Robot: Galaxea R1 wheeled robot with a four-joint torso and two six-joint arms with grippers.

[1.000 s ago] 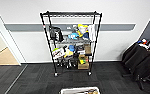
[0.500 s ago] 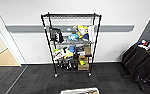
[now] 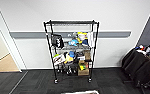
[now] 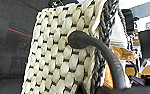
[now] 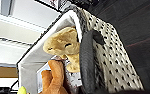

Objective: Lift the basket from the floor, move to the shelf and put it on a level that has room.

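Observation:
The shelf (image 3: 71, 50), a tall black wire rack on casters, stands straight ahead against the white wall. Its top level (image 3: 71, 22) looks bare; the lower tiers are packed with clutter. A pale strip of the basket (image 3: 79, 92) shows at the bottom edge of the head view, above the dark carpet floor (image 3: 36, 82). The left wrist view is close on the basket's cream-and-dark woven side (image 4: 58, 55) and a dark handle (image 4: 103, 52). The right wrist view has the other handle (image 5: 86, 65), the pale lining, a tan plush toy (image 5: 62, 45) and an orange-brown one (image 5: 54, 75). The hold on the handles is hidden.
A doorway with light wooden flooring (image 3: 3, 63) opens at the left. Dark draped chairs and clutter (image 3: 141, 65) crowd the right side. A grey rail (image 3: 26, 34) runs along the wall behind the rack. Open carpet lies between me and the rack.
The whole head view has shifted slightly: the rack looks a little farther away, and less of the basket's rim shows at the bottom edge.

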